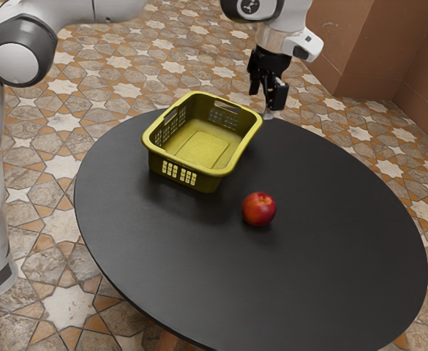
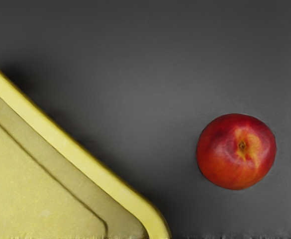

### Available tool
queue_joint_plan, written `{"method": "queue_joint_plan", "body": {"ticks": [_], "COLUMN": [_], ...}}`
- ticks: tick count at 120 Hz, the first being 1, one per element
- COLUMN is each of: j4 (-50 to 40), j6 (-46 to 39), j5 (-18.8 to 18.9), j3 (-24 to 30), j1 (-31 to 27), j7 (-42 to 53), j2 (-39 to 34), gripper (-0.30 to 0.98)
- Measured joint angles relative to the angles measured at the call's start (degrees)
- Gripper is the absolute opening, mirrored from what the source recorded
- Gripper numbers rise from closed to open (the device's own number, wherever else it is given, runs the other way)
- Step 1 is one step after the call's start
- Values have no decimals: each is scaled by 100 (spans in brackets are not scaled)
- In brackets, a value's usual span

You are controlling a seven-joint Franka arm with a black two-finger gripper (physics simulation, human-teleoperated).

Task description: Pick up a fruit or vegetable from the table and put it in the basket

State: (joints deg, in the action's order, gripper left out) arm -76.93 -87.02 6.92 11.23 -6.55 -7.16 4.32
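Observation:
My gripper [image 1: 265, 98] hangs high at the back of the exterior view, beyond the basket's far right corner, with its fingers apart and nothing between them. The yellow-green basket [image 1: 205, 170] stands upright on the black table, and its inside holds nothing. A red apple-like fruit [image 1: 259, 209] rests on the tabletop near the basket, not touching it. In the wrist view the red fruit [image 2: 236, 152] has an orange-yellow patch around its stem hollow, and part of the basket [image 2: 80, 145] shows across a strip of dark table from it.
The round black table [image 1: 331, 256] extends around the basket and fruit, its curved edge close behind the basket. Patterned floor tiles surround it. A brown wall [image 1: 374, 44] rises at the back on the exterior view's right.

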Motion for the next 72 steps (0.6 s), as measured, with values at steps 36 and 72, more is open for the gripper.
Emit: {"method": "queue_joint_plan", "body": {"ticks": [36,72], "j4": [25,-823], "j6": [189,38], "j5": [-174,53], "j3": [47,310], "j1": [-25,-52], "j7": [147,1162], "j2": [-17,-188], "gripper": [68,68]}}
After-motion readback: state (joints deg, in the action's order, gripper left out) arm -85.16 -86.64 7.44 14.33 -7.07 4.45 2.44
